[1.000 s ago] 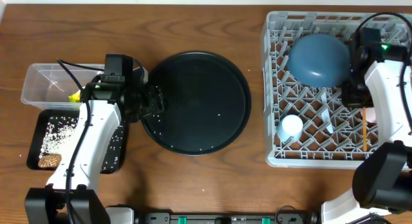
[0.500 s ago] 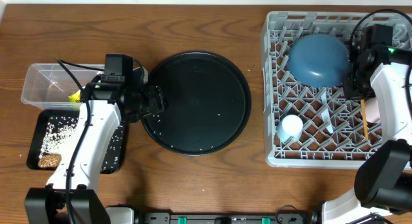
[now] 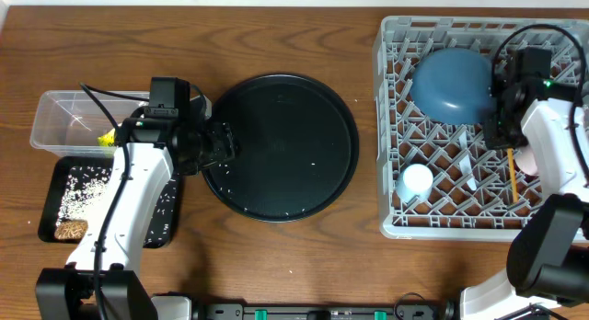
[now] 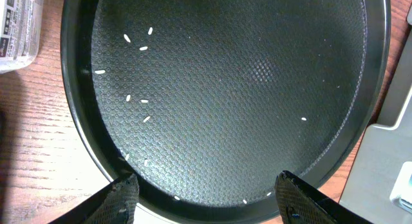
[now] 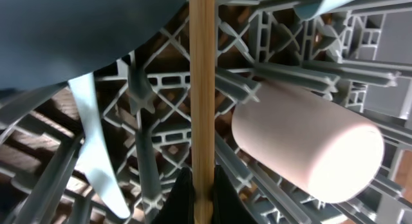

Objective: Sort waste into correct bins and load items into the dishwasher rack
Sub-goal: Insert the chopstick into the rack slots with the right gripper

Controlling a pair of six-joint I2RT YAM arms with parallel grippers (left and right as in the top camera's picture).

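Right pincer (image 5: 200, 193): closed on one chopstick (image 5: 201, 89). Only the dark fingertips show at the lower edge of the wrist view, and the chopstick runs straight ahead from between them until the top edge cuts it off. It lies over the rack (image 3: 396, 44) grid. Ahead and to the right of this pincer lies one pink cup (image 5: 309, 147) on its side, just beside the chopstick; from overhead the right arm hides nearly all of it. Ahead and to the left stands one white spoon (image 5: 96, 140) among the pegs, and beyond that one blue bowl (image 5: 77, 24), cut off by the frame. One pale cup (image 3: 416, 180) sits in the rack well apart from the pincer, on the spoon's far side. Left pincer (image 4: 209, 198): open, holding nothing; only two fingertips (image 4: 122, 193) show, spread over the near rim of the round tray (image 4: 360, 140). Ahead of it lie loose rice grains (image 4: 143, 48) (a cluster of about seven ahead of the left fingertip, a few single ones elsewhere). Behind this pincer, beside its arm, are one clear tub (image 3: 55, 118) and one black tray (image 3: 44, 230); the arm covers the tray's middle. The tray holds spilled rice and one brown lump (image 3: 71, 230). One yellow-green wrapper (image 3: 108, 137) shows at the tub's edge, partly hidden; the tub's other contents cannot be made out.
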